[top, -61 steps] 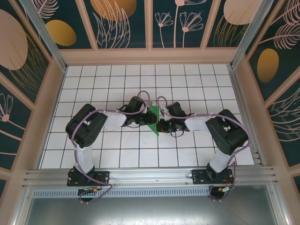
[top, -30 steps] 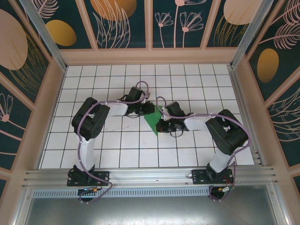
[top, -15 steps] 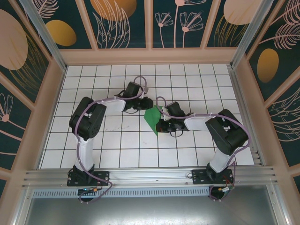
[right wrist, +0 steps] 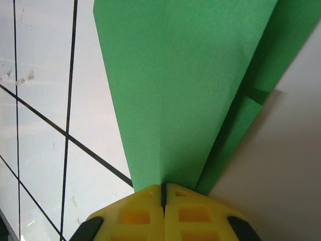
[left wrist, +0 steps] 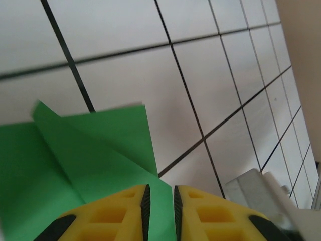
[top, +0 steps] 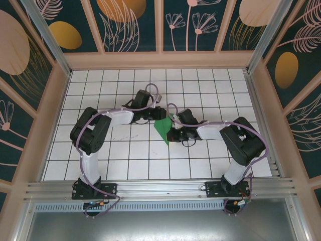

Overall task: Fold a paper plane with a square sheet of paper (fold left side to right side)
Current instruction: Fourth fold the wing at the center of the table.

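The green sheet of paper (top: 161,129) lies folded into a pointed wedge at the middle of the tiled floor. My right gripper (top: 172,132) is at its right edge. In the right wrist view that gripper (right wrist: 163,187) is shut on the narrow end of the paper (right wrist: 175,90), whose crease runs straight out of the jaws. My left gripper (top: 160,114) is at the paper's far left corner. In the left wrist view its jaws (left wrist: 160,190) stand a narrow gap apart over the layered green paper (left wrist: 75,160), which shows through the gap.
White tiles with black grid lines (top: 130,150) surround the paper. Patterned walls (top: 160,30) close in the back and both sides. A metal rail (top: 160,188) carrying both arm bases runs along the near edge.
The left gripper has shifted slightly farther back, onto the paper's far corner. The flap that bulged upward half a second ago now lies lower. The right gripper has kept still.
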Robot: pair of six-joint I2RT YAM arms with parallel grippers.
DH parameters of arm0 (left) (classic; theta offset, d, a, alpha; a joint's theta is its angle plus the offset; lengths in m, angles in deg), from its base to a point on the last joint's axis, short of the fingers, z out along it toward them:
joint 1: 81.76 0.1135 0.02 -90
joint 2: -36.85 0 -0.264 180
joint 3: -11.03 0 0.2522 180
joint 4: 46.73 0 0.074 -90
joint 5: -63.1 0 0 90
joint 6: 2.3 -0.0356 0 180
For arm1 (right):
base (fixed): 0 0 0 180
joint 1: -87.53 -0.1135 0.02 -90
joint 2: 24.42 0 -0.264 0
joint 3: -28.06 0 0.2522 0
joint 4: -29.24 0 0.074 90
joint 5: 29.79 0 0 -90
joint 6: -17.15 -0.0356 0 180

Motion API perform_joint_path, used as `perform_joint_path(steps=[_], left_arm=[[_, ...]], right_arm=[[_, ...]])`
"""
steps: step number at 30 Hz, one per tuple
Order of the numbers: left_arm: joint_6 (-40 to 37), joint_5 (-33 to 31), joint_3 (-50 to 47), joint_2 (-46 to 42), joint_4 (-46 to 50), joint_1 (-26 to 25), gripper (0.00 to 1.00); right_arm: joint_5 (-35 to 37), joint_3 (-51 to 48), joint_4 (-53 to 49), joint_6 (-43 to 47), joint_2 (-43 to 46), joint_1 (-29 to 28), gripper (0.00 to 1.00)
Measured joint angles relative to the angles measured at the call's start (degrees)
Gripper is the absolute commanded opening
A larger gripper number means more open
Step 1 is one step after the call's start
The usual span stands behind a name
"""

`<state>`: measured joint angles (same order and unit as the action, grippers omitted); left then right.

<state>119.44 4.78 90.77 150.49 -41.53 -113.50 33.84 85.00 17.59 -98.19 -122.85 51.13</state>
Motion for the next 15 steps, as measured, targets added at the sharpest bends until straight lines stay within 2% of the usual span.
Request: perform_joint_path(steps=[7,15], left_arm=[[0.0,1.3,0.3,4.6,-1.4,-0.9,0.24],[0.0,-0.2,3.0,6.8,-0.3,-0.9,0.23]], right_arm=[[0.0,0.7,-1.1,0.5,-0.3,0.0,0.0],[0.0,0.9,-1.5,1.0,-0.2,0.0,0.0]])
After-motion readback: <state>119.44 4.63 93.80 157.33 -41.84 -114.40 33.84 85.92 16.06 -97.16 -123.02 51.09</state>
